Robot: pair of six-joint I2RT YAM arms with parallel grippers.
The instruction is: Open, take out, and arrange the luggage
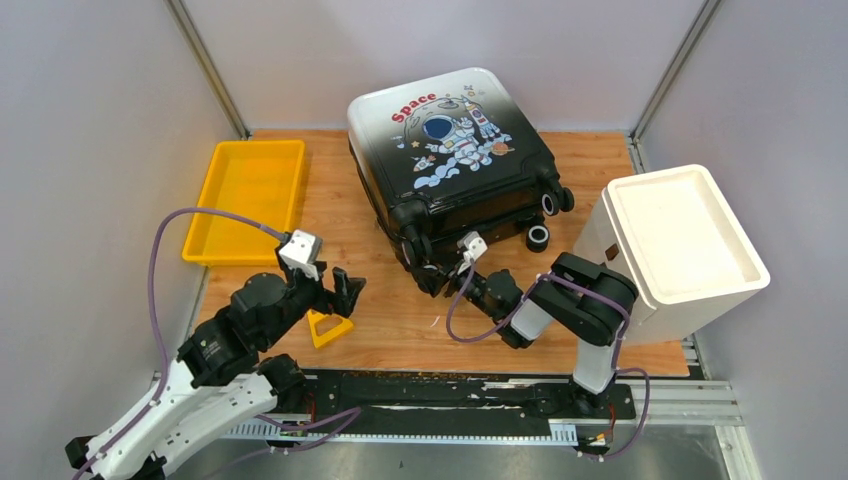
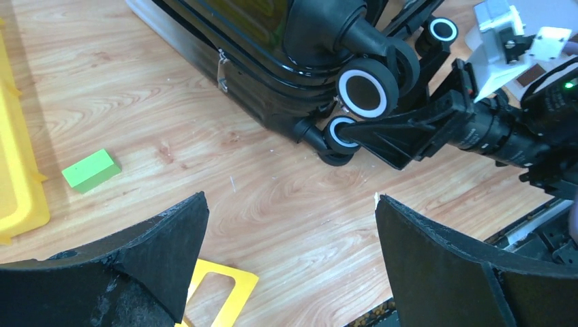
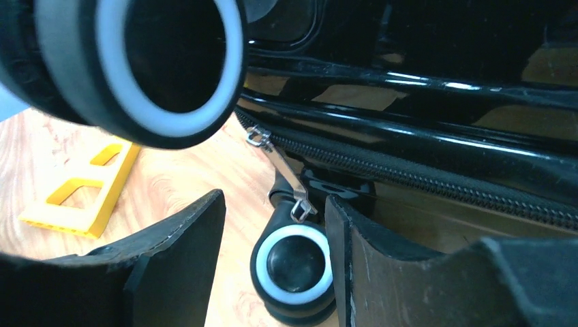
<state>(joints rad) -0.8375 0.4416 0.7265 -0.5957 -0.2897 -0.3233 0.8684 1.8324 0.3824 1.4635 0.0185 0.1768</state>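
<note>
The luggage (image 1: 450,150) lies flat and closed at the back middle of the table, astronaut print up, wheels toward the arms. My right gripper (image 1: 437,272) is at its near left corner, by the wheels. In the right wrist view its fingers (image 3: 184,259) stand apart on either side of the metal zipper pull (image 3: 285,174) and a lower wheel (image 3: 293,264). The pull's end hangs close to the right finger, unpinched. The zipper (image 3: 436,184) is shut. My left gripper (image 2: 290,204) is wide open over bare wood, left of the luggage (image 2: 272,61), holding nothing.
A yellow tray (image 1: 245,195) sits at the back left and a white bin (image 1: 685,235) at the right. A flat yellow frame piece (image 1: 328,328) lies under the left gripper. A small green block (image 2: 90,169) lies near the tray's edge.
</note>
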